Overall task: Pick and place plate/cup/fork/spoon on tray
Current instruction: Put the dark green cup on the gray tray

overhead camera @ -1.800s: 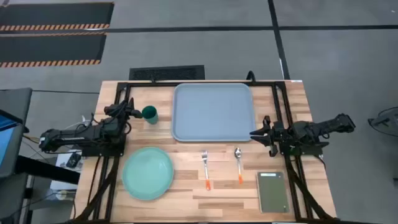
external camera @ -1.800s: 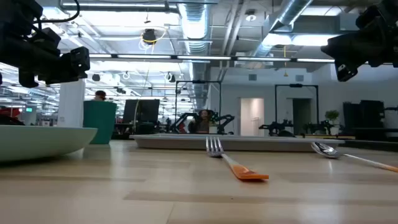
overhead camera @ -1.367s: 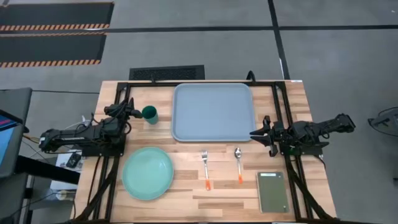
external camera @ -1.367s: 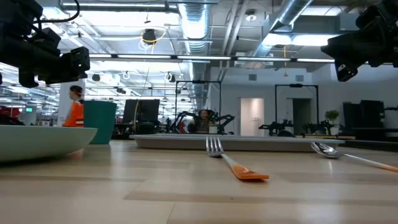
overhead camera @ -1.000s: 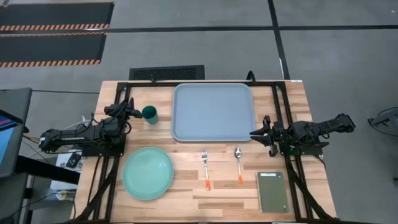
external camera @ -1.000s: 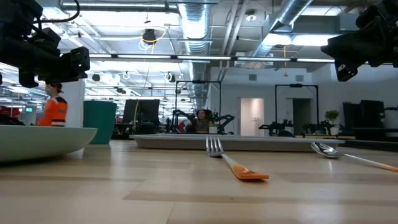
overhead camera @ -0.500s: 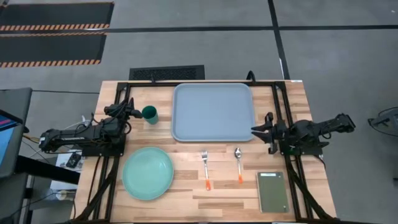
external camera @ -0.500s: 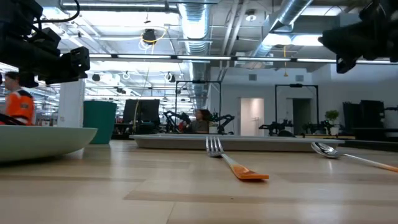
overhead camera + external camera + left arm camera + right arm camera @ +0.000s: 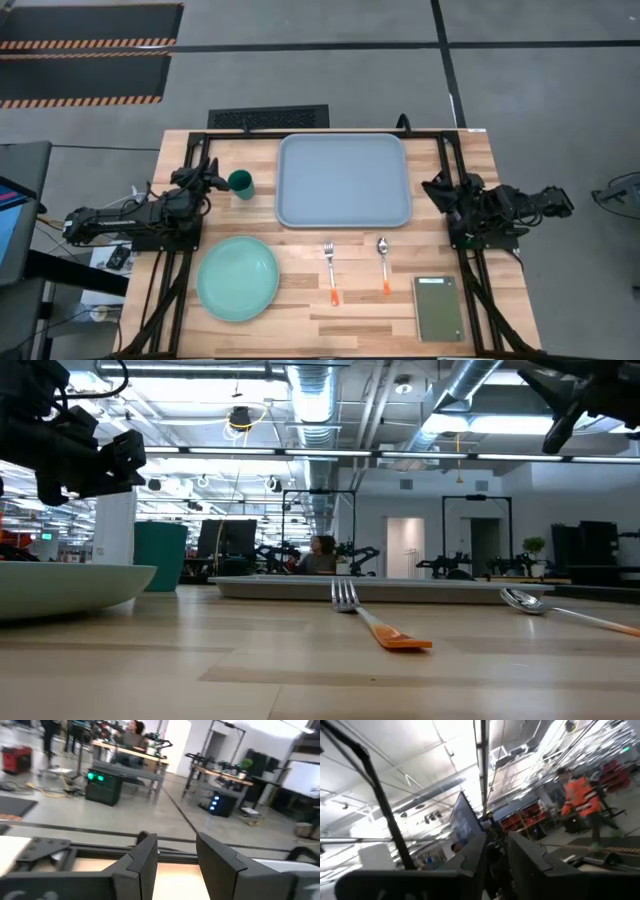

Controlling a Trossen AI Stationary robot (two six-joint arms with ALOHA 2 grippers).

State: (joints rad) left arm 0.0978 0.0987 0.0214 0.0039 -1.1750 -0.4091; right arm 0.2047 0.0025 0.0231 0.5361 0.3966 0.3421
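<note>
The mint-green plate [image 9: 237, 278] lies flat on the table at the near left. The dark green cup [image 9: 241, 183] stands upright left of the pale blue-grey tray [image 9: 343, 180], which is flat at the far middle. The fork [image 9: 331, 270] and the spoon [image 9: 383, 263] lie side by side near of the tray, orange handles toward the near edge. My left gripper [image 9: 214, 178] is open and empty, just left of the cup. My right gripper [image 9: 430, 188] is open and empty, raised at the tray's right edge and tipped upward; its wrist view [image 9: 496, 860] shows the ceiling.
A small dark green-grey slab [image 9: 440, 308] lies at the near right. Black frame rails [image 9: 462, 270] run along both sides of the table under the arms. A person in an orange vest [image 9: 582, 802] walks in the room beyond.
My right gripper has risen and drawn back toward the table's far right, tipping its fingers upward away from the table. It stays open and empty. The tableware has not moved.
</note>
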